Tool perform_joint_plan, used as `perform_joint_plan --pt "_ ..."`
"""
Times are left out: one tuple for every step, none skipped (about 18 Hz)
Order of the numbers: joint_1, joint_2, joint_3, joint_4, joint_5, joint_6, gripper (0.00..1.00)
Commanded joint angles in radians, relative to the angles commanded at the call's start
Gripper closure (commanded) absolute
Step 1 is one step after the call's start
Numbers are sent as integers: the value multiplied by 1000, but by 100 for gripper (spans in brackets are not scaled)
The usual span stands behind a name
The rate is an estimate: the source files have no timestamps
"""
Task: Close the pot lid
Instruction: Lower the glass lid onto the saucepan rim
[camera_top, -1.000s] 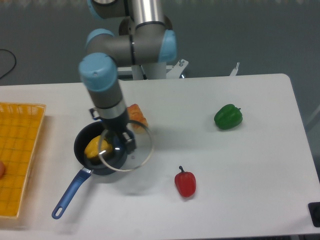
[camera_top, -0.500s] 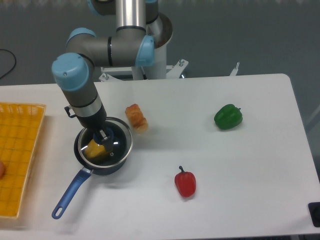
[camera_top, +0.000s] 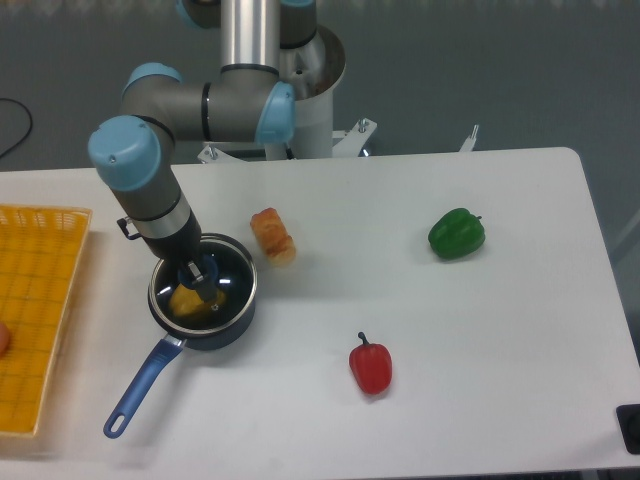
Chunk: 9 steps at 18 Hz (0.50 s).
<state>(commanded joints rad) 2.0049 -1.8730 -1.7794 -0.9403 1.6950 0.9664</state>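
lid seating on pot: hazards from this point

lid (camera_top: 203, 287): clear glass disc with metal rim, lying over the mouth of the pot (camera_top: 200, 300), rim roughly matched to the pot's rim all round; looks seated or very nearly so, exact contact not readable from above. blue knob hidden between the fingers.

pot: dark saucepan near the table's left side, long blue handle (camera_top: 145, 386) pointing toward the front-left. yellow item (camera_top: 187, 300) visible inside through the glass.

gripper (camera_top: 199, 276): pressed down over the lid's centre, fingers apparently clamped on the knob; grip judged, not clearly seen.

hazards, judged:
- release while lid sits slightly off-centre: rim catches on pot edge, lid left tilted.
- yellow item standing proud inside: could hold the lid up on one side.
- lifting away without fully parting the fingers: lid dragged off again, or pot shifted.
- sideways pull on retreat: pot pivots about its handle.

surroundings: orange-brown roll (camera_top: 272, 236) just beside the pot on the right, within reach of a swinging wrist; yellow basket (camera_top: 40, 310) near on the left; red pepper (camera_top: 371, 366) and green pepper (camera_top: 457, 232) well apart; white table (camera_top: 520, 330).
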Motion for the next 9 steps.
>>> perform_joint_plan --pt "0 -2 0 2 2 0 36" --pt "0 -5 0 2 2 0 36" --pt "-2 -5 0 2 2 0 36" --pt "-2 -6 0 0 2 0 36" --pt "-2 -8 0 2 3 0 36" --pt "-2 -12 0 2 3 -2 36" --pt "-2 -15 0 2 3 -2 36" --pt "-2 -18 0 2 3 -8 36" --pt "-3 -23 2 3 8 -11 36"
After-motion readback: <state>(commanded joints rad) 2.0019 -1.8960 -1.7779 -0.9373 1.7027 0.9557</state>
